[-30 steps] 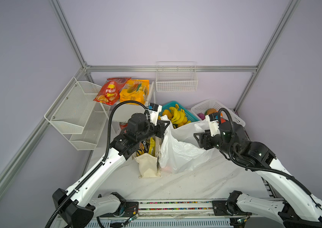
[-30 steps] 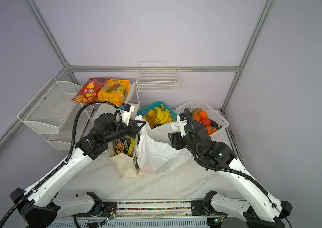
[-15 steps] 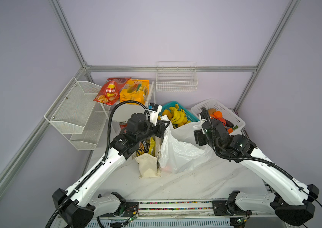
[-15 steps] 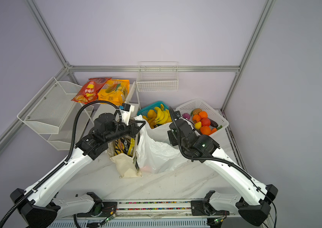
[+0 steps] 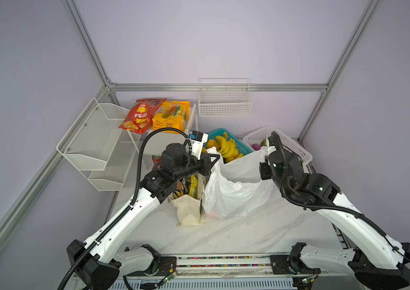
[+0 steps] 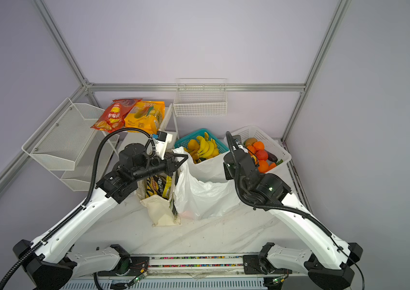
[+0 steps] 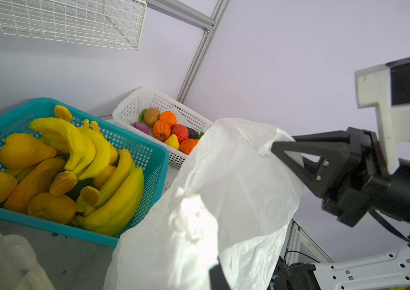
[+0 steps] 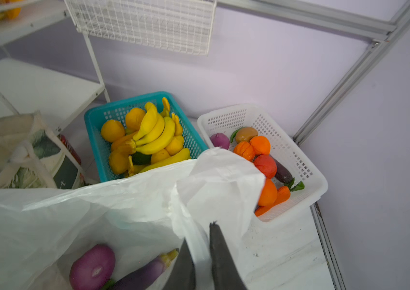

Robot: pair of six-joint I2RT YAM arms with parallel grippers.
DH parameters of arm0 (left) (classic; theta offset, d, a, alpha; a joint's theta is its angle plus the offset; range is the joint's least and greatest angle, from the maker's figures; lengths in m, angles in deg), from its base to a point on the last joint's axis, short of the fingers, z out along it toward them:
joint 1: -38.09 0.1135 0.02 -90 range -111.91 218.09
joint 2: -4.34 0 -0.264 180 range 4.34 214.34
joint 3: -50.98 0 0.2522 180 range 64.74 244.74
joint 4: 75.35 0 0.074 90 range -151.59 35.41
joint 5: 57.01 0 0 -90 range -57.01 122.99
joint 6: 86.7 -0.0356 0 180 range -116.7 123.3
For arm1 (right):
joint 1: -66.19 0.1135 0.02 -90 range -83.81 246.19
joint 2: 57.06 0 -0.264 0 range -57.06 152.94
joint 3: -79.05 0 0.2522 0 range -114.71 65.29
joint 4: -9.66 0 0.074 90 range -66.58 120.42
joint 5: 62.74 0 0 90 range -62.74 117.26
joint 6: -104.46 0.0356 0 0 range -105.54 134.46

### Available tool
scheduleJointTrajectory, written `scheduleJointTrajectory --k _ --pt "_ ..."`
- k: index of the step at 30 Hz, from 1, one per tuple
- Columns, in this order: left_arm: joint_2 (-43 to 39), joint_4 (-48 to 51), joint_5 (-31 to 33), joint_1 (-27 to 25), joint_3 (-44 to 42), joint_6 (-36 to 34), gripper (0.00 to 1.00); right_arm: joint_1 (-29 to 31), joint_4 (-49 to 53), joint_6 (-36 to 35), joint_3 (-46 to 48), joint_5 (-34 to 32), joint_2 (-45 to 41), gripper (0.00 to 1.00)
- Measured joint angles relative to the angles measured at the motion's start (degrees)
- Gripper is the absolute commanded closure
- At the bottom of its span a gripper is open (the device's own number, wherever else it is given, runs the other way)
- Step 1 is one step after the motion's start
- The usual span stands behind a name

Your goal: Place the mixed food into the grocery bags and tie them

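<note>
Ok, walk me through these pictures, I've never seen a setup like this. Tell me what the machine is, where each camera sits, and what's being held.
These are two white robot arms mounted at the near edge of a pale table. Two pictures look down from overhead and are nearly identical. The other two come from a small camera on each arm's wrist.

Each arm ends in a black two-fingered end effector. The left end effector and the right end effector are both shut on opposite edges of a white plastic bag, holding its mouth open. Inside lie a purple onion and an eggplant.

Beside it stands a canvas tote with a black chip bag and a yellow packet in it. Behind, a teal basket holds bananas, and a white basket holds small fruit and vegetables.
</note>
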Motion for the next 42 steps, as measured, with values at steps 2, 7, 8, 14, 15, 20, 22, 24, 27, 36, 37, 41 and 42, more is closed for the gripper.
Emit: scheduleJointTrajectory --k 2,7,8,14,15,20,22,24,27,36,37,41,42 --pt "0.0 -1.3 -1.3 0.0 -0.1 0.5 1.00 -2.4 -0.1 0.0 -1.6 -1.6 -0.6 0.85" --pt "0.0 -3.7 -2.6 0.0 -1.5 0.8 1.00 -8.2 -0.9 0.1 -2.7 -4.2 0.8 0.58" --pt "0.0 -3.8 -2.6 0.0 -1.9 0.9 1.00 -8.3 -0.9 -0.1 -2.7 -4.1 1.3 0.52" --pt "0.0 -3.8 -2.8 0.0 -2.8 0.9 1.00 -8.3 -2.0 -3.8 -2.9 -2.0 1.6 0.19" --pt "0.0 -3.9 -2.8 0.0 -2.8 0.9 1.00 -8.3 -2.4 -5.0 -3.3 -0.9 1.0 0.15" --pt "0.1 -4.0 -2.8 0.0 -2.8 0.9 1.00 -8.0 -7.3 -9.8 -5.3 7.0 -2.2 0.05" --pt "0.1 -4.0 -2.8 0.0 -2.8 0.9 1.00 -7.1 -10.1 -11.7 -5.5 11.3 -3.1 0.05" --pt "0.1 -4.0 -2.7 0.0 -2.8 0.9 1.00 -5.7 -13.0 -13.3 -4.8 16.2 -3.6 0.04" --pt "0.1 -4.0 -2.7 0.0 -2.8 0.9 1.00 -3.5 -18.2 -14.9 -0.7 24.8 -4.3 0.04" --pt "0.1 -3.5 -2.7 0.0 -2.8 0.8 1.00 -1.7 -35.8 -16.5 21.9 47.6 -3.3 0.02" --pt "0.1 -3.5 -2.7 0.0 -2.8 0.8 1.00 -1.7 -37.4 -16.7 23.3 49.4 -2.6 0.02" --pt "0.1 -3.5 -2.7 0.0 -2.8 0.8 1.00 -1.7 -42.5 -17.3 24.7 53.5 0.4 0.03" --pt "0.1 -3.5 -2.7 0.0 -2.8 0.8 1.00 -1.7 -43.8 -17.6 24.7 54.2 1.2 0.03"
